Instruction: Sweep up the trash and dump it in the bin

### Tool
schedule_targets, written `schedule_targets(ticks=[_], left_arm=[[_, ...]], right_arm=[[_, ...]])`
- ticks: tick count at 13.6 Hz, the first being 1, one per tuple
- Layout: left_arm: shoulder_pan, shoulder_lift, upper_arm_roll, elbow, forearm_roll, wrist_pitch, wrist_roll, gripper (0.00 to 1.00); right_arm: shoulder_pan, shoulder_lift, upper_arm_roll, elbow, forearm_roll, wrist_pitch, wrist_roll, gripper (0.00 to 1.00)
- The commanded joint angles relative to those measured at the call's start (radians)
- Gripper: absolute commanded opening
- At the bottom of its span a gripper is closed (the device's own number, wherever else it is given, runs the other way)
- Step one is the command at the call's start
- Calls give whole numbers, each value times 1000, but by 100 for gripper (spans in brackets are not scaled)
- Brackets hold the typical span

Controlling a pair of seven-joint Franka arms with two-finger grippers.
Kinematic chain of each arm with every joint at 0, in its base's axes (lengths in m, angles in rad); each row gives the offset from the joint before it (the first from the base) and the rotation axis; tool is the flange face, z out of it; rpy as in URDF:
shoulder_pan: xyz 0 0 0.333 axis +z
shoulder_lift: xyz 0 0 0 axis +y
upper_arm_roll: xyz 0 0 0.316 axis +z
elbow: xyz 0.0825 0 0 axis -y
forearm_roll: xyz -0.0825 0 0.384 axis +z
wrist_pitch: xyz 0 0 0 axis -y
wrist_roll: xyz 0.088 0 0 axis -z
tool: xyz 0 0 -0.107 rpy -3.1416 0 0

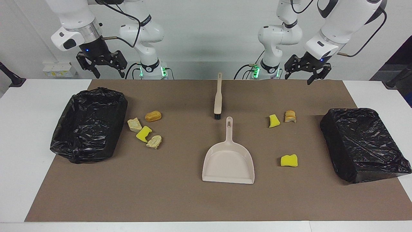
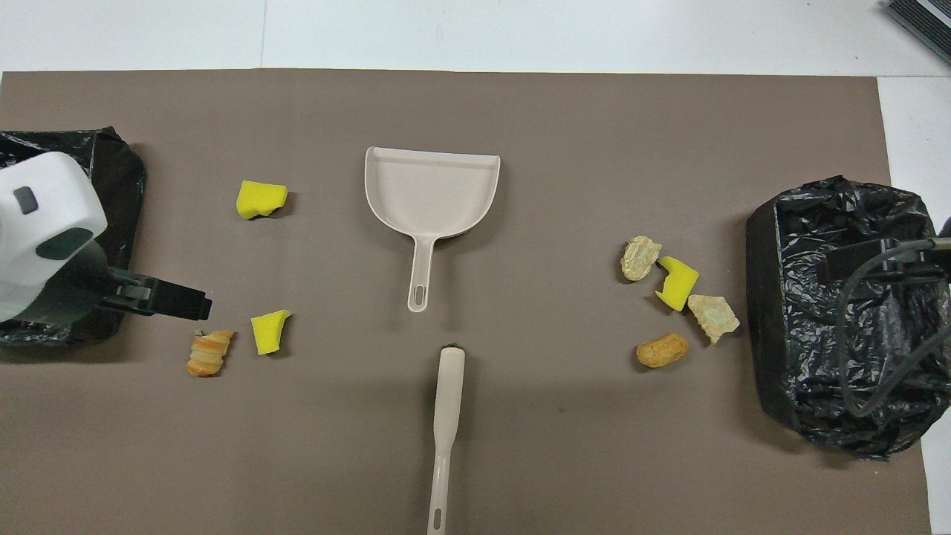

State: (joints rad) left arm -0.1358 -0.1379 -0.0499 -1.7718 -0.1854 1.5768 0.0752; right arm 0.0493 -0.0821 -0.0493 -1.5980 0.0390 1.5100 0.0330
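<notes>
The trash is seven small bits on the brown mat [image 1: 180,199]. Four lie in a bunch [image 1: 145,128] just beside the bin [image 1: 88,125] at the right arm's end. From the dustpan [image 1: 229,161] in the middle, three more lie toward the left arm's end: two yellow bits [image 1: 274,120] [image 1: 289,160] and one bread lump [image 1: 290,116]. The brush [image 1: 218,98] lies just beside the dustpan handle, nearer to the robots. A second bin [image 1: 363,143] sits at the left arm's end.

What could go wrong: the bits are light, so a hard sweep could flick them past the dustpan. The brush handle is thin and lies flat, so a grab could slip.

The left gripper [image 1: 305,68] hangs tilted over the mat's edge, farther from the robots than the bread lump, wide open and holding nothing. The right gripper [image 1: 101,66] waits up high above the first bin's end of the table, open and empty too
</notes>
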Motion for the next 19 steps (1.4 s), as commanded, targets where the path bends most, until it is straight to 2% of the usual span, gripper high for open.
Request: schedule_targets(ticks=[1,4,9,14,16,19], left_arm=[[-74,-104,12,-197,-44,127,9,100],[-172,-149,12,-345,-71,273,-9,100],[-313,-146,-16,-454,-68,405,-92,100],[-321,-148,-178,-604,-65,580,-176,100],[-334,-144,-256,-694,-58,670,-207,100],[-353,-140,-344,-745,-58,709,-305,100]], right_arm=[[-9,-7,0,0,15,-20,-31,100],[-9,-7,2,0,15,-22,-30,100],[0,-11,3,-5,15,-33,-30,100],[15,-27,8,-42,19,-27,-30,100],[38,-22,8,-75,22,-7,-28,100],[96,10,11,-82,25,56,-22,100]])
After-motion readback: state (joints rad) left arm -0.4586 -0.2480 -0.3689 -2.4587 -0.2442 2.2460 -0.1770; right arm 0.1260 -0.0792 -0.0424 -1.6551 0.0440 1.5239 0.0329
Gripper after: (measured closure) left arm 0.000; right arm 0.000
